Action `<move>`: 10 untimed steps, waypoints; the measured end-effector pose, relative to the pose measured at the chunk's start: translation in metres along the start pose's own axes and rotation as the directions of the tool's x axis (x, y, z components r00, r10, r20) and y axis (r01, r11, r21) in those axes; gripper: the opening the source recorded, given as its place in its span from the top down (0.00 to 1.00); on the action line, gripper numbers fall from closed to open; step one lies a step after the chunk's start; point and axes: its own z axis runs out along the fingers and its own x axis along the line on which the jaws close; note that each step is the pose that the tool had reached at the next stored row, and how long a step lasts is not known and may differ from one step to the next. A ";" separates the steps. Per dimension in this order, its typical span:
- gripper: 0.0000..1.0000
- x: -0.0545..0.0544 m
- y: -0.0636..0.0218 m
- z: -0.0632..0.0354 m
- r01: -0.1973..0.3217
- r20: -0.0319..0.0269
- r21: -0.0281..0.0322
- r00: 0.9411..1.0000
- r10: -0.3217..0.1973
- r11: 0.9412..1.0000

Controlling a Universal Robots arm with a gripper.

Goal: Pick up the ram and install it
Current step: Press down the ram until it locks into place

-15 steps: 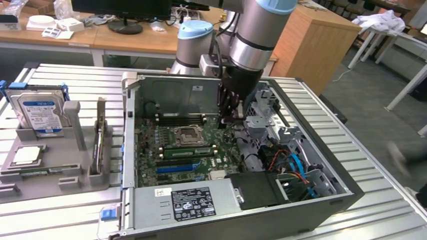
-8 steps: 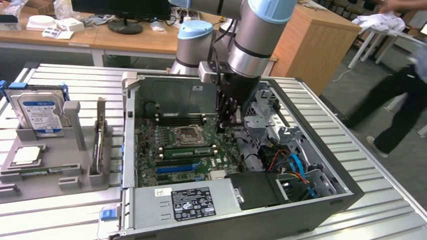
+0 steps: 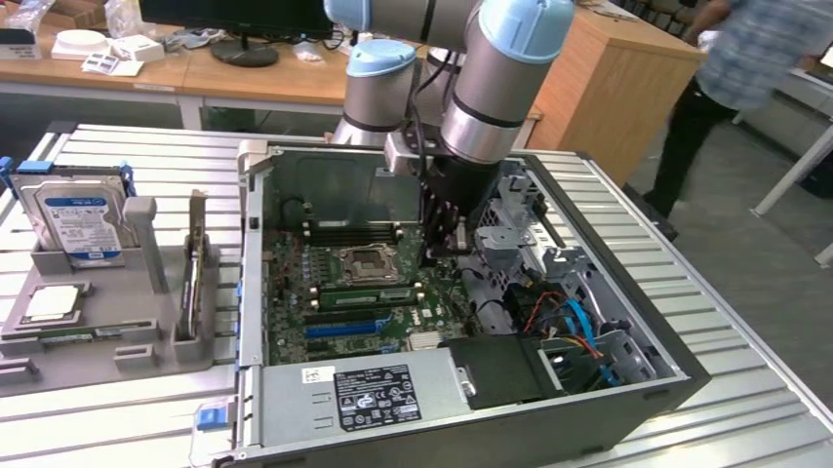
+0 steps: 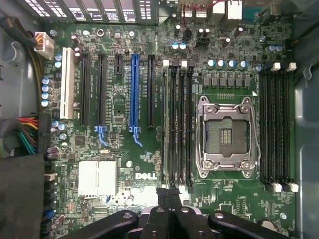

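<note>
We see a room with wooden desks [image 3: 248, 83] and a person [image 3: 748, 58] standing at the exterior view's right, a slatted metal counter [image 3: 131, 146] bearing the open computer case [image 3: 651, 390], the claw [image 4: 168, 195] pressed together over the motherboard [image 4: 124, 99], and the green ram [image 3: 367, 295] seated on that board just beside the processor socket [image 4: 227, 134].

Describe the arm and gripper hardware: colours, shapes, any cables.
The arm has silver-grey cylindrical links with light-blue joint caps and a black band near the wrist end. Thin dark cables run beside it. The gripper is matte black, made of angular linkage bars joined by round pivot pins.
</note>
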 end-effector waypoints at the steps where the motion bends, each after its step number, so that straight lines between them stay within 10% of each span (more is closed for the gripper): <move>1: 0.89 0.000 -0.0001 0.0018 0.000 0.000 0.000 1.000 0.000 1.000; 10: 0.89 0.000 -0.0011 0.0181 0.000 0.000 0.000 1.000 0.000 1.000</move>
